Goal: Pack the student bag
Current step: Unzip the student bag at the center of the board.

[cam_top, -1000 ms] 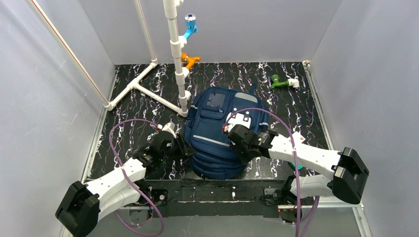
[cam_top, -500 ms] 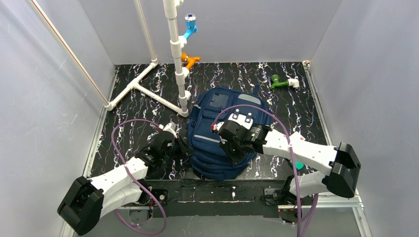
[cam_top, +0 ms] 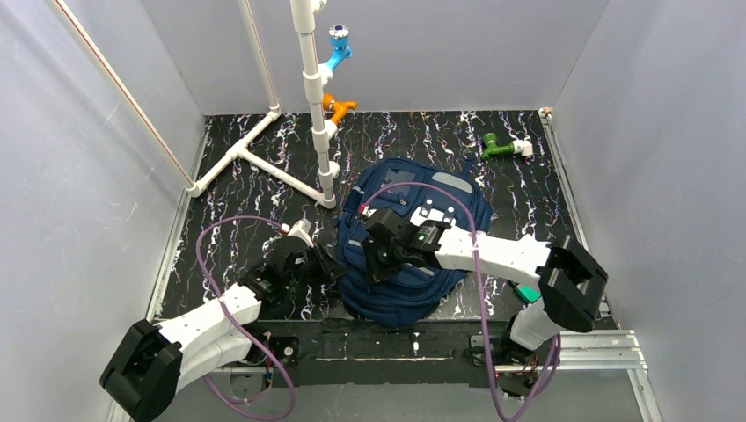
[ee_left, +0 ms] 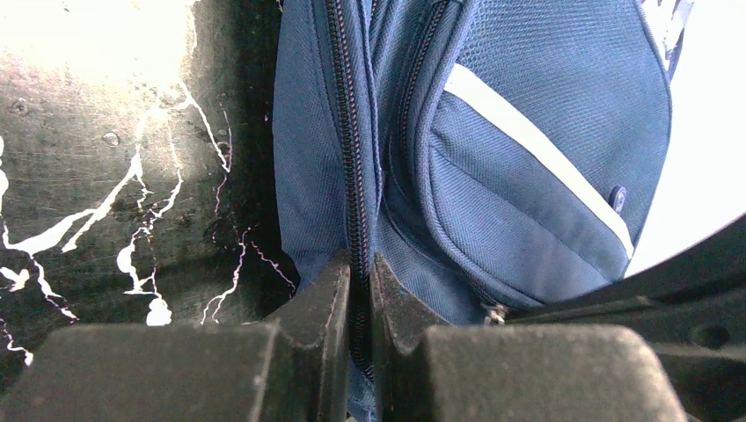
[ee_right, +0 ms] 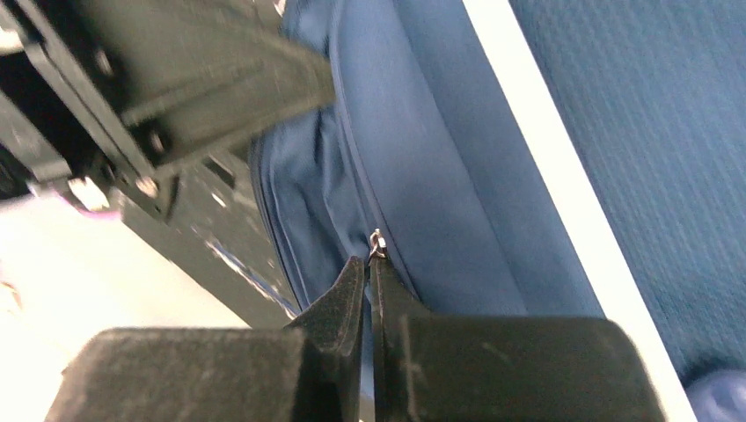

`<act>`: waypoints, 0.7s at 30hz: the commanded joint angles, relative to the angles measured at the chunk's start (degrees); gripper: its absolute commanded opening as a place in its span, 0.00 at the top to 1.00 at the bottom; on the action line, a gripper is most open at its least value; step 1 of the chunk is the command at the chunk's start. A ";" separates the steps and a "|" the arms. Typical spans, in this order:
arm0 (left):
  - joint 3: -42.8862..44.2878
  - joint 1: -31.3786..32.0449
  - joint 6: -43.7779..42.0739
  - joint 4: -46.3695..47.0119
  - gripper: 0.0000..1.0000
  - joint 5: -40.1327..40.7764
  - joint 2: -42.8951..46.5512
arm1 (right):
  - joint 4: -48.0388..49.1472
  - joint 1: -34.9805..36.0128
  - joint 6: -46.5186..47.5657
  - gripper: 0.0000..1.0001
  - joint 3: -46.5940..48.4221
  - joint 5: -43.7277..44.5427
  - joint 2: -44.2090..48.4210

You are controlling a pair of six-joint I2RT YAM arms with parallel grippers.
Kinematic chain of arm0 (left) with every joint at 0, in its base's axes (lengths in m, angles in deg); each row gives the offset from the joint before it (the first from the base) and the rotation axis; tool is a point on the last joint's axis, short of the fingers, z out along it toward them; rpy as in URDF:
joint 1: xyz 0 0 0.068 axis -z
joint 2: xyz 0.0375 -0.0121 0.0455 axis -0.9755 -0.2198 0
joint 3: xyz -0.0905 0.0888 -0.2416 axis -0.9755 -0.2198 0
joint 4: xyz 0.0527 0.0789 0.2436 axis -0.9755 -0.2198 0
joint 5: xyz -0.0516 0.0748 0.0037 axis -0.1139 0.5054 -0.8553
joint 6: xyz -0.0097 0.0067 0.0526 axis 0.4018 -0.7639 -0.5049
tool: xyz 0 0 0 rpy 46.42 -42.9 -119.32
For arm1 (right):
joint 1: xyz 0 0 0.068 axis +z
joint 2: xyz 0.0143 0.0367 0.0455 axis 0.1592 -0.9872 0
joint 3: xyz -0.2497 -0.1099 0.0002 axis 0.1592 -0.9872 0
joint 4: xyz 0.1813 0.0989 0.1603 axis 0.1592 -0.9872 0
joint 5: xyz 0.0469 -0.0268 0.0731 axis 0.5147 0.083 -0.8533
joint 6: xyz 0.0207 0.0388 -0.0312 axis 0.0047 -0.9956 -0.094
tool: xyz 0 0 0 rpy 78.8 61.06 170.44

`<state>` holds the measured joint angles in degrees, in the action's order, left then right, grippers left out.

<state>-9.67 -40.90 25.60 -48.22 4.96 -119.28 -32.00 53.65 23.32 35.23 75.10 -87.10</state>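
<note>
The student bag, navy blue with a pale stripe, lies flat on the black marbled table between my two arms. My left gripper is at the bag's left edge. In the left wrist view it is shut on the zipper seam of the bag. My right arm reaches leftward across the top of the bag, with its gripper over the bag's left front. Seen from the right wrist, that gripper is shut on a small metal zip pull against the blue fabric.
A white pipe stand rises behind the bag's left side, carrying a blue fitting and an orange fitting. A green fitting lies at the back right. Something teal shows under the right arm. Grey walls enclose the table.
My right arm swung left across the bag and its jaws shut on the zip pull. My left jaws shut on the bag's edge seam. The bag shifted slightly.
</note>
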 commanded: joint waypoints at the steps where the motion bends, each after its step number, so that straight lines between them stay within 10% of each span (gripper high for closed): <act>1: -0.30 0.73 3.03 7.67 1.00 -6.34 2.46 | 20.57 -0.22 -12.44 0.99 2.47 -5.92 -3.43; 21: -2.41 0.73 4.50 8.62 1.00 -7.08 4.66 | 37.60 -3.13 -32.36 0.99 8.49 9.29 -11.99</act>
<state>-12.60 -41.62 28.55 -45.65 6.60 -115.59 -13.99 50.85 -3.15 36.15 78.38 -96.21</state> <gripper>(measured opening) 0.073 0.082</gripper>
